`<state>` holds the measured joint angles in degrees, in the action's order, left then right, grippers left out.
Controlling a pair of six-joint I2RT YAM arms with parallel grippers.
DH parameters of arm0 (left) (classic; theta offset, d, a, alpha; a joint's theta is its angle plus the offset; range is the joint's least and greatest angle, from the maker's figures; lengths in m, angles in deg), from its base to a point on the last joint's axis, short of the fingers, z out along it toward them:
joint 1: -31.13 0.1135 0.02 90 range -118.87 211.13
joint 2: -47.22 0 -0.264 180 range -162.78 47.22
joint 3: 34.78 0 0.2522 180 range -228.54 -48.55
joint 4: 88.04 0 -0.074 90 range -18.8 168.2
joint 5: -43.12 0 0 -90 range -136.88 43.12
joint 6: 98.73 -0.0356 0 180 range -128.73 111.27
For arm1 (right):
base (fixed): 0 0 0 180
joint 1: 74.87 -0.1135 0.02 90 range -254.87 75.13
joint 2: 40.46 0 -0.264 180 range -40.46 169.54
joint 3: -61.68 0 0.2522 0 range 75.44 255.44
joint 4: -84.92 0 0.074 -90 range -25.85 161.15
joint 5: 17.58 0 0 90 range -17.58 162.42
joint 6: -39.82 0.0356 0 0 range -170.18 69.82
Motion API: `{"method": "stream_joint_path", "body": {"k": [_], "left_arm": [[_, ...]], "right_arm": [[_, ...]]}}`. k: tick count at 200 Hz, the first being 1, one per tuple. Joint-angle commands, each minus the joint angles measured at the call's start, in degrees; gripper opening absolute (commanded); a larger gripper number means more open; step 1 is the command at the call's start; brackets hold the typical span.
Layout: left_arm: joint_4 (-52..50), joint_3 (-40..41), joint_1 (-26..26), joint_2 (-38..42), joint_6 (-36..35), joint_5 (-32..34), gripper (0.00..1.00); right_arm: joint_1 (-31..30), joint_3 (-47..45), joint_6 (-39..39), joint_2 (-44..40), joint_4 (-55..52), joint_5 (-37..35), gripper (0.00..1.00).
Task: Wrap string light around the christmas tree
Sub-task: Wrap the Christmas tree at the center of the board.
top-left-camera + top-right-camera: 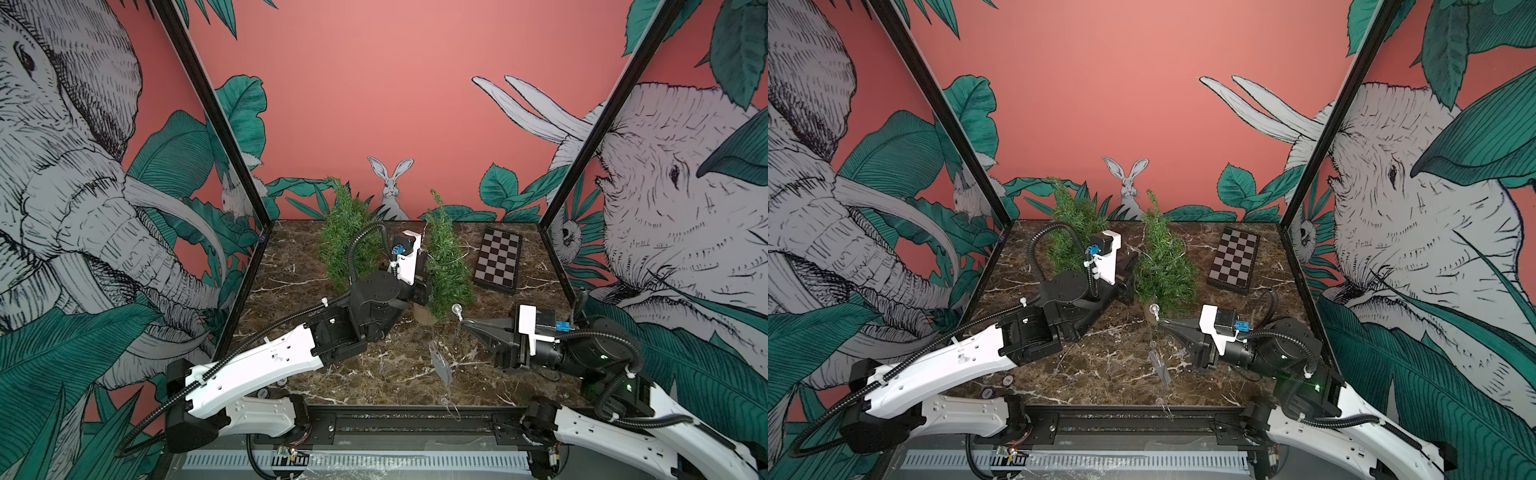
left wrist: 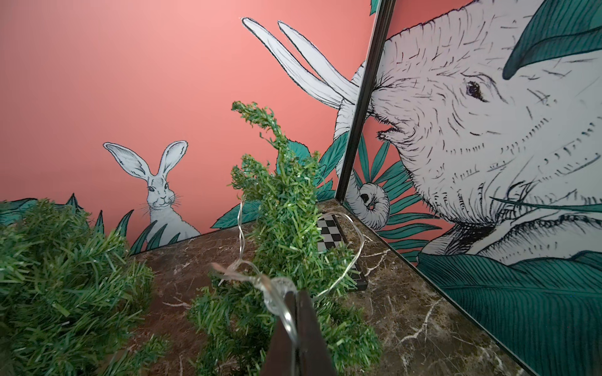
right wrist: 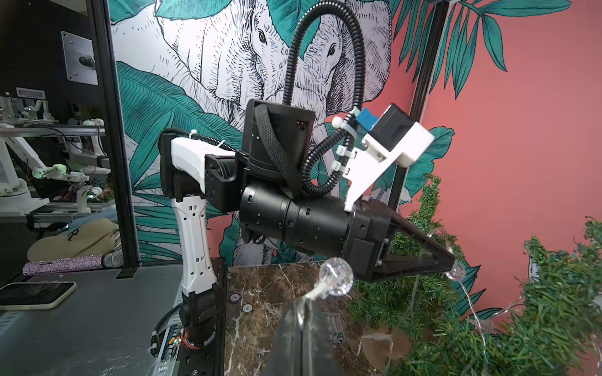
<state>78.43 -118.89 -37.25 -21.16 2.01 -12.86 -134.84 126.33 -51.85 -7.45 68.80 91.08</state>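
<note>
Two small green christmas trees stand at the back of the marble table. The string light, a thin clear wire with round clear bulbs, loops loosely round the right-hand tree. My left gripper is at that tree's left side, shut on the wire right beside a bulb. My right gripper is low at the tree's front, shut on the wire just behind another bulb.
The other tree stands just left of my left wrist. A folded chessboard lies at the back right. The light's clear battery box lies in front. Two chips sit front left.
</note>
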Motion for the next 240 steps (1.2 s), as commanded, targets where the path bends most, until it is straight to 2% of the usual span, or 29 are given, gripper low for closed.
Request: {"method": "stream_joint_path", "body": {"k": [1, 33, 76, 184, 240], "left_arm": [[0.08, -1.36, -0.04, 0.95, -0.75, 1.37, 0.0], [-1.09, -4.63, -0.08, 0.49, -1.21, -2.6, 0.0], [1.7, -6.01, -0.09, 0.92, 0.22, -13.35, 0.0], [2.01, -3.17, -0.04, 6.88, -0.37, -10.16, 0.0], [2.35, -0.44, -0.08, 10.29, 0.86, -10.86, 0.0]], "right_arm": [[-0.24, 0.06, 1.45, -0.76, 4.51, 1.14, 0.0], [-0.24, 0.14, 1.21, 1.25, 1.0, -0.25, 0.0], [-0.24, -5.15, 0.44, 1.28, 3.25, -11.95, 0.0], [-0.24, -9.28, 4.86, -0.66, -2.82, -34.59, 0.0], [-0.24, -9.92, 7.45, -1.5, -7.35, -36.47, 0.0]]}}
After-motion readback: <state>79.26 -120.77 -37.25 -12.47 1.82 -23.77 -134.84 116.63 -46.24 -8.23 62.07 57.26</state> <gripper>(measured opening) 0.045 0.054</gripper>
